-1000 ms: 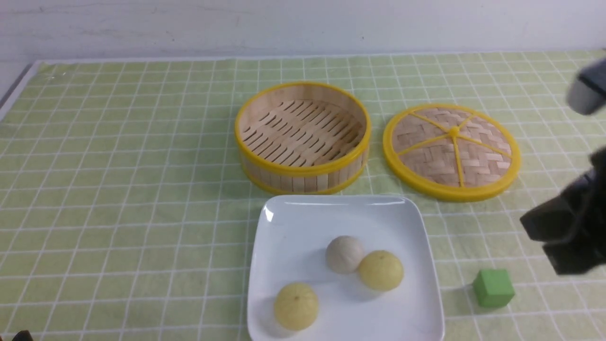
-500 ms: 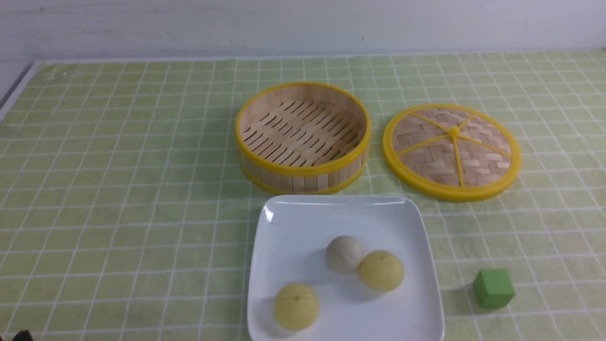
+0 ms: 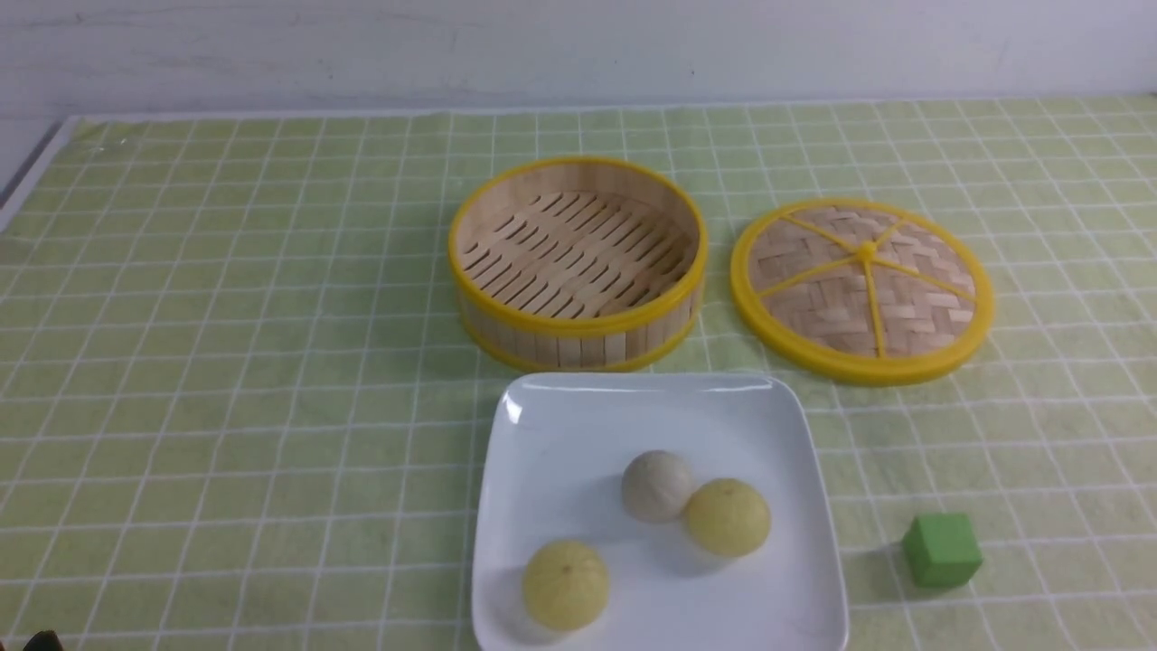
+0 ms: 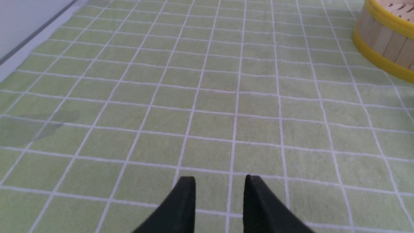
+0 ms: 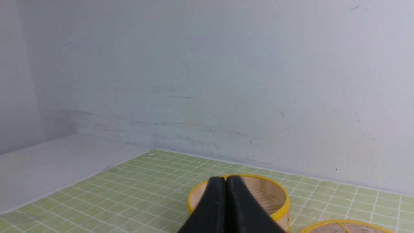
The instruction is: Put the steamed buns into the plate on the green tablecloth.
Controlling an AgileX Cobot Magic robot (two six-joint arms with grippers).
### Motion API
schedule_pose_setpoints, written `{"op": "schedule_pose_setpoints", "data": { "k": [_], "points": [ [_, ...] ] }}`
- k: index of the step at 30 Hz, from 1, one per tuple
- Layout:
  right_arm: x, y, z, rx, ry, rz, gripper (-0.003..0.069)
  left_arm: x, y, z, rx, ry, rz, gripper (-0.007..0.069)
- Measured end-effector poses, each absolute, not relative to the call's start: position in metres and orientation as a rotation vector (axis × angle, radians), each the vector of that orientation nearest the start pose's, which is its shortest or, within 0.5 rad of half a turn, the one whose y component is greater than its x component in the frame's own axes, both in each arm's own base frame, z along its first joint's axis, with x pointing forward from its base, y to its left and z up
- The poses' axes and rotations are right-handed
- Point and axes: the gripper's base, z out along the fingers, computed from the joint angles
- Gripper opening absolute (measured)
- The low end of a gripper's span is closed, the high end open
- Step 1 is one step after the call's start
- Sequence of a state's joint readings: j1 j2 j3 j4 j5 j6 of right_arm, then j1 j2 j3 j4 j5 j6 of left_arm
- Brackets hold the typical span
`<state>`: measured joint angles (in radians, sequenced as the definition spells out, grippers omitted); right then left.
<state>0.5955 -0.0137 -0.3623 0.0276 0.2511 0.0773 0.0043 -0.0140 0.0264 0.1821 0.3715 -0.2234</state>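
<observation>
In the front view the white square plate (image 3: 560,434) lies on the green tablecloth (image 3: 226,362) near the front edge. Three steamed buns rest in it: an off-white one (image 3: 657,485), a pale yellow one (image 3: 728,516) touching it, and another pale yellow one (image 3: 566,584) nearer the front. Neither arm shows in the front view. In the left wrist view my left gripper (image 4: 220,178) hangs open and empty over bare cloth (image 4: 207,106). In the right wrist view my right gripper (image 5: 226,178) is shut and empty, raised and facing the wall.
The empty yellow-rimmed bamboo steamer (image 3: 578,262) stands behind the plate, also seen in the left wrist view (image 4: 385,42) and the right wrist view (image 5: 271,197). Its woven lid (image 3: 863,289) lies to its right. A green cube (image 3: 942,550) sits right of the plate.
My right arm, at the right edge of the front view one second ago, has withdrawn out of that view. Buns, plate, steamer and lid have not moved.
</observation>
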Motion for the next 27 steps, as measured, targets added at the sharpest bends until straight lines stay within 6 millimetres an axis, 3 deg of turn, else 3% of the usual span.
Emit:
{"op": "schedule_pose_setpoints", "data": {
  "k": [5,8,14,20,27],
  "points": [
    [0.017,0.012,0.308,-0.343,1.343,0.591,0.0001,0.052,0.006,0.172,-0.096,1.858,0.032,0.024],
    [0.021,0.016,0.296,-0.349,1.383,0.591,0.0005,0.052,0.006,0.172,-0.095,1.858,0.033,0.024],
    [0.036,0.023,0.251,-0.338,1.527,0.52,0.001,0.052,0.006,0.172,-0.095,1.858,0.034,0.024],
    [0.052,0.014,0.196,-0.104,1.722,0.297,0.0015,0.052,0.006,0.172,-0.094,1.858,0.035,0.024],
    [0.053,0.004,0.175,0.052,1.833,0.145,0.002,0.052,0.007,0.172,-0.094,1.858,0.036,0.024]
  ]
}}
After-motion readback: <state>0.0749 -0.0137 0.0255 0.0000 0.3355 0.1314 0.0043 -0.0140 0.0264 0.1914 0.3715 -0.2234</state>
